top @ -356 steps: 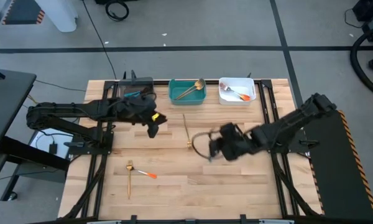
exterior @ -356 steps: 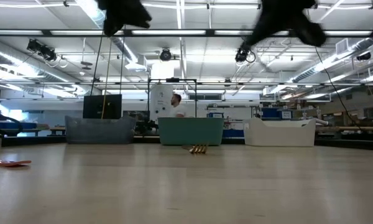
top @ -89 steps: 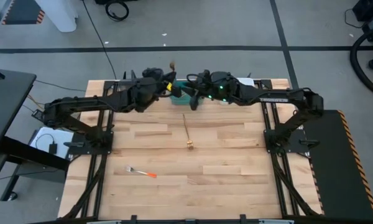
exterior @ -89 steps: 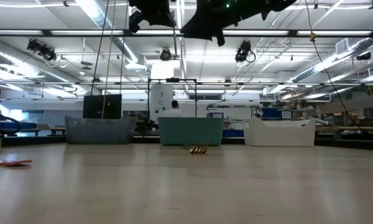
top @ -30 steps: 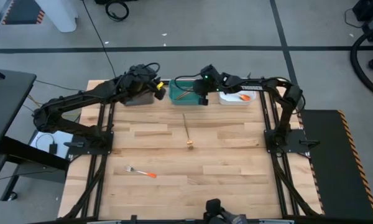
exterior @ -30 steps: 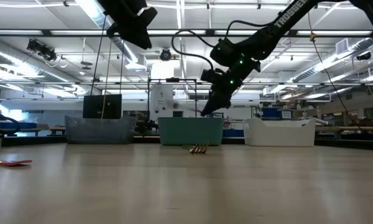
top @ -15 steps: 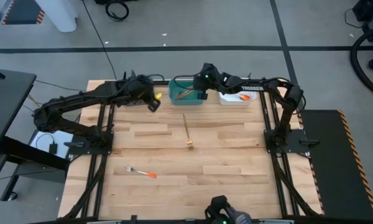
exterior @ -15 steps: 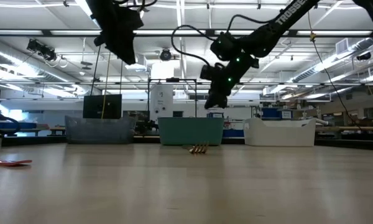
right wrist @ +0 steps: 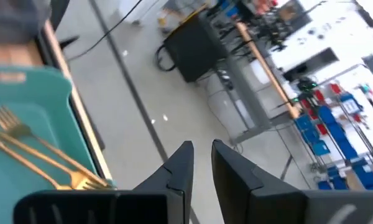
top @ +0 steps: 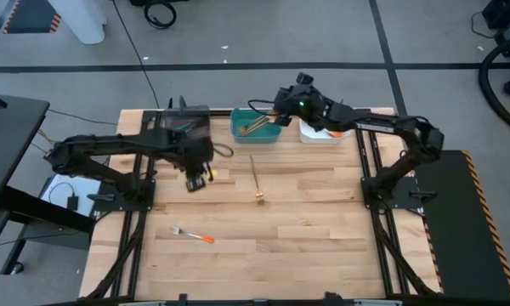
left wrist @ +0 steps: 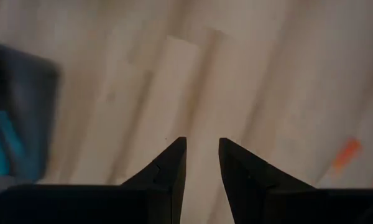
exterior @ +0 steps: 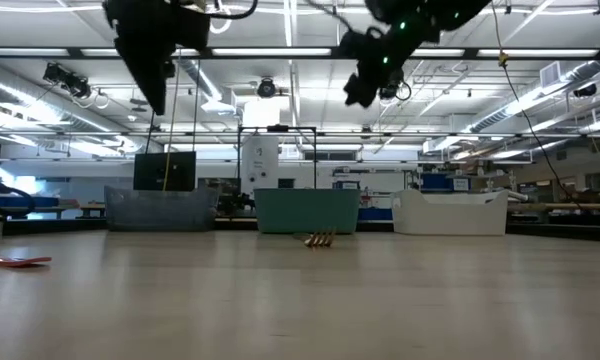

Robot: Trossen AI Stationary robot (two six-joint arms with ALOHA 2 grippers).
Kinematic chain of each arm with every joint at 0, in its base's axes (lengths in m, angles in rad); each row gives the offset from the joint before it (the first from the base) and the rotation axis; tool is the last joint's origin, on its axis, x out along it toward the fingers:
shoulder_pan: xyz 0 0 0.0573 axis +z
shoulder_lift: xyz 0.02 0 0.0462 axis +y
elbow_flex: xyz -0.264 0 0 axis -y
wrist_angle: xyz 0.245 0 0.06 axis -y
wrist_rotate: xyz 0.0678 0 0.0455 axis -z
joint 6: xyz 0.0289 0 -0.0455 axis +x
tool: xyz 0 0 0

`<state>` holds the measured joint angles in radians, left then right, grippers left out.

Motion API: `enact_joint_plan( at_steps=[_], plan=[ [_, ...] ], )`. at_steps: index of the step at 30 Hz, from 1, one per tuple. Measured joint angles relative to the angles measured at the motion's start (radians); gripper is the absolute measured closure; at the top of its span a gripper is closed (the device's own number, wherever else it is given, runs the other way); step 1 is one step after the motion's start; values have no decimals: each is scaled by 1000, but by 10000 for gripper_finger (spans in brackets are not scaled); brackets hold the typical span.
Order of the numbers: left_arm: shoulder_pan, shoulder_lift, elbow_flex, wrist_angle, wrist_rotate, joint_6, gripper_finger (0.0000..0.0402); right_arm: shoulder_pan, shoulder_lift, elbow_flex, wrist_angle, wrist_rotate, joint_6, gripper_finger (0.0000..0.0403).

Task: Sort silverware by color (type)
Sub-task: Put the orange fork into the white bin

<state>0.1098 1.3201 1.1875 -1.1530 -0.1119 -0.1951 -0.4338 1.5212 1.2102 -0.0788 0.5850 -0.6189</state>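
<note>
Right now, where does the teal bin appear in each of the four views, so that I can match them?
High view: teal bin at the table's far edge, middle of three bins, gold forks inside.
Low view: teal bin at centre, in the background.
Left wrist view: not in it.
Right wrist view: teal bin at the left, holding gold forks.
Shared landmark: the white bin next to it, on its right in the high and low views.

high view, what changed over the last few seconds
The left gripper swung from the grey bin out over the table. The right gripper lifted off the teal bin, empty. The gold fork and orange-handled fork stayed put.
</note>
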Motion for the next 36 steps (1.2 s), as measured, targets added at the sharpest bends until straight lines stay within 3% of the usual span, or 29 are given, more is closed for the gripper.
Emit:
enact_joint_plan(
  at_steps=[8,17,27,36],
  plan=[
    [-196,34,-14,-39,16,-60,299,143,-175,1,-127,71,233,337],
    [-426,35,-219,26,21,-187,299,316,-303,1,-275,70,530,337],
    [-621,35,-394,273,28,-291,299,450,-298,1,-396,68,718,337],
    [-715,37,-467,439,28,-293,299,505,-258,0,-430,68,745,337]
  ],
)
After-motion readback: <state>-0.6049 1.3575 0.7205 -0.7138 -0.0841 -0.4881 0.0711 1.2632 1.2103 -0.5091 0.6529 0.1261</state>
